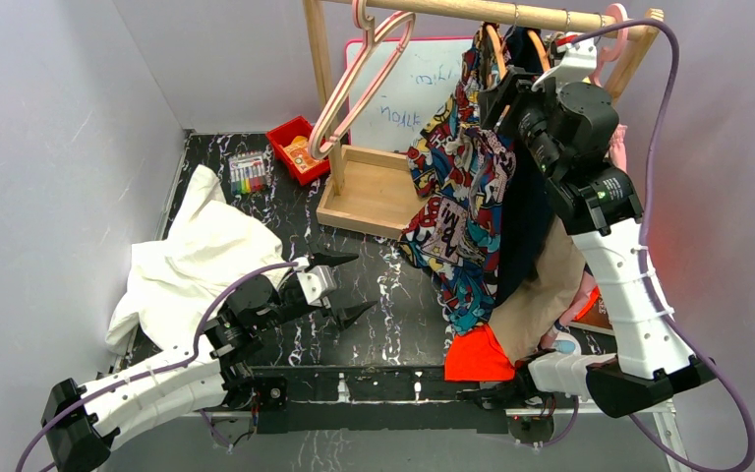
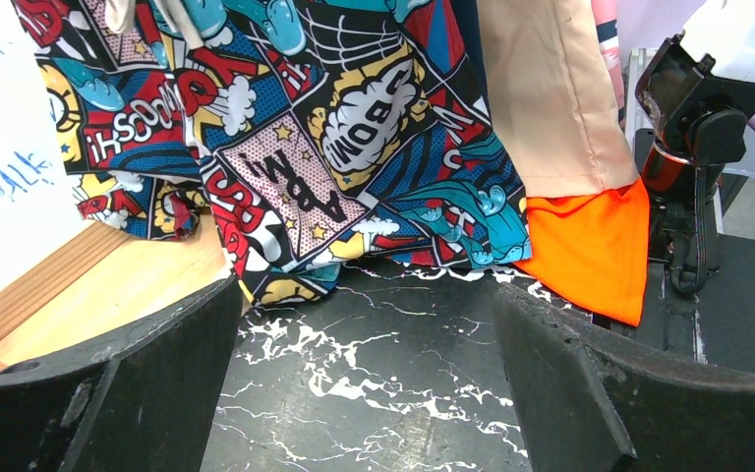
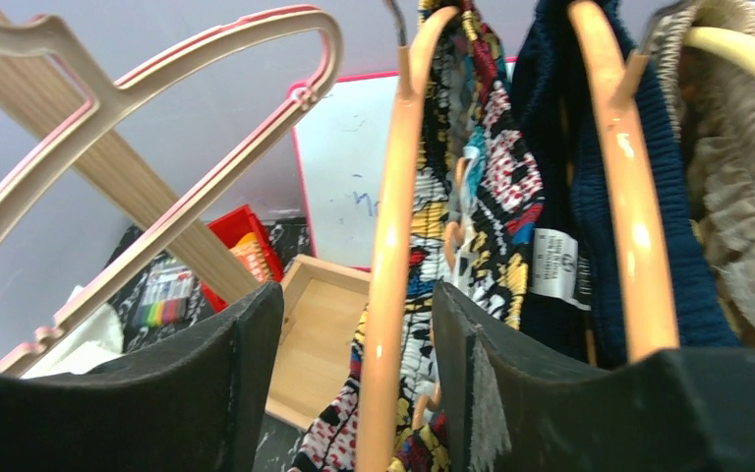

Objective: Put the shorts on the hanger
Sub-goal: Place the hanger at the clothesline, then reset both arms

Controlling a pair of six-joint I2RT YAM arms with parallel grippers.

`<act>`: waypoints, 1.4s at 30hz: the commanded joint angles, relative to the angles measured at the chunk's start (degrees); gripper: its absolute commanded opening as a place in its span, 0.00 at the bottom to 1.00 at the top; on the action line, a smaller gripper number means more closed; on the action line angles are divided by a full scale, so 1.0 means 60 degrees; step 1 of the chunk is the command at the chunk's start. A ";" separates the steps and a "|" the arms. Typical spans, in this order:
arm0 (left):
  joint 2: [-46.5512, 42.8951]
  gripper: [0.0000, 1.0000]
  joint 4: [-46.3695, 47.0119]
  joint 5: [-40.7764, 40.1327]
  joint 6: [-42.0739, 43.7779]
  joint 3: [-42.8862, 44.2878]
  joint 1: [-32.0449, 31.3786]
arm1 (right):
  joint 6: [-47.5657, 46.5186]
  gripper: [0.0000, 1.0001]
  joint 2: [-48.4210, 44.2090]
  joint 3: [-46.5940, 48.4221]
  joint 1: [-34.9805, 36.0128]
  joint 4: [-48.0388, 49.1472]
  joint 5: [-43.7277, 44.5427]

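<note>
**Shorts (image 1: 457,197) hang on the hanger (image 3: 388,246)**

The shorts hang from the orange hanger, up on the wooden rail (image 1: 452,10). The right hand (image 3: 354,305) is up there. Its fingers sit apart, one on each side of the hanger, not squeezing it. The left hand (image 1: 359,285) is wide open, well above the tabletop (image 1: 393,324), near a white cloth (image 1: 197,256).
</note>
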 commanded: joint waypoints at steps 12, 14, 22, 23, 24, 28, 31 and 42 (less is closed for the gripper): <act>-0.0737 0.98 0.0724 -0.1689 -0.0269 -0.0181 -0.0013 | 0.0084 0.68 -0.1728 0.0158 -0.0020 0.0878 -0.4644; -0.0785 0.98 0.0728 -0.1960 -0.0266 -0.0183 -0.0012 | 0.0091 0.68 -0.1970 0.0043 -0.0025 0.0847 -0.5095; -0.1223 0.98 0.0502 -0.3343 -0.1126 -0.0129 -0.0012 | -0.0026 0.68 -0.1932 0.0077 0.0252 0.0120 -0.6953; -0.1400 0.98 0.0255 -0.3729 -0.1449 -0.0065 -0.0010 | -0.0110 0.68 -0.1774 0.0219 0.0376 -0.0090 -0.7036; -0.1576 0.98 -0.0153 -0.4087 -0.1752 0.0072 -0.0002 | -0.0126 0.68 -0.1648 0.0279 0.0465 -0.0164 -0.7097; -0.2466 0.99 -0.2748 -0.5795 -0.3202 0.0983 -0.0013 | -0.0181 0.67 -0.1270 0.0267 0.0879 -0.0135 -0.7259; -0.3069 0.98 -0.4775 -0.7365 -0.4232 0.1529 -0.0005 | -0.0289 0.66 -0.1204 -0.0249 0.1494 -0.0011 -0.7015; -0.3589 0.98 -0.7946 -0.9833 -0.5396 0.2148 -0.0009 | 0.0064 0.70 -0.2617 -0.5542 0.4098 0.1013 -0.3298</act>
